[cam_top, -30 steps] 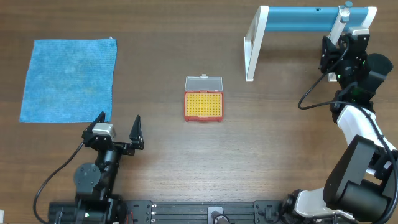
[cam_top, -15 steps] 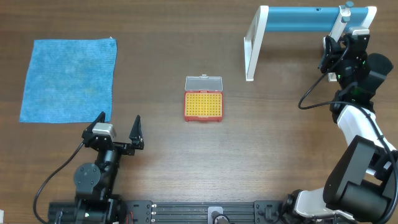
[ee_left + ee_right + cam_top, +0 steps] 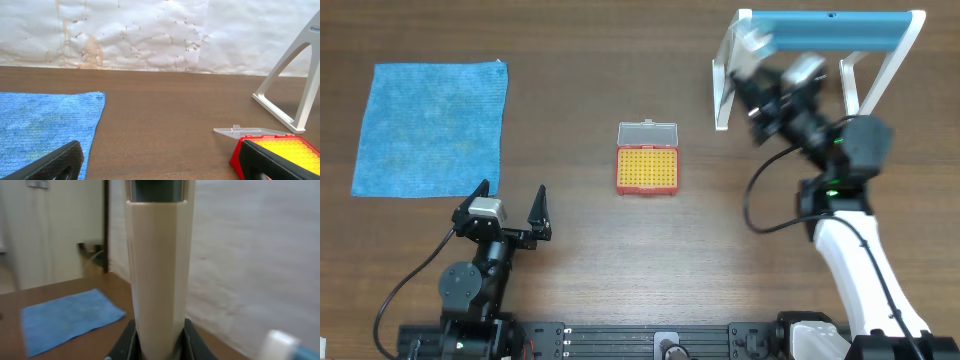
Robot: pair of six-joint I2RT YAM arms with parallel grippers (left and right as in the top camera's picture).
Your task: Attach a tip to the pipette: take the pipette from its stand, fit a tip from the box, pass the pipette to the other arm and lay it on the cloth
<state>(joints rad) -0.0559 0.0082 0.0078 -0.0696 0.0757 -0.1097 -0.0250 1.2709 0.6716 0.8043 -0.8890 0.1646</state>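
- Pipette [image 3: 159, 270] is clamped in the right gripper [image 3: 160, 337]. The two dark fingers press its flanks, and the body runs straight out from between them.
- In the top view, gripper and pipette sit at about 1 o'clock, just in front of the stand [image 3: 825, 30], whose blue bar spans the far edge there. The pipette looks free of the stand, so I judge the first step done and the carry to the tips in hand.
- Next comes the tip box [image 3: 647, 170], near the middle of the table [image 3: 620, 280] and well apart from the gripper, toward 9 o'clock of it. The move calls for swinging the pipette over the box, standing it nose-down above one tip, then pressing straight in. A tilted approach could miss the hole or shove the box.
- The box is orange with a field of yellow tips, its clear lid folded open on the 12 o'clock side.
- The pipette shows a cream, flat-faceted shaft with a darker grey section at its far end. Its nose is not visible, so I cannot tell whether a tip is on; I judge not.
- The left gripper [image 3: 510, 195] rests at 7 o'clock with its fingers spread wide and nothing between them.
- The blue cloth [image 3: 430, 125] lies flat at 10 o'clock, just beyond the left gripper.
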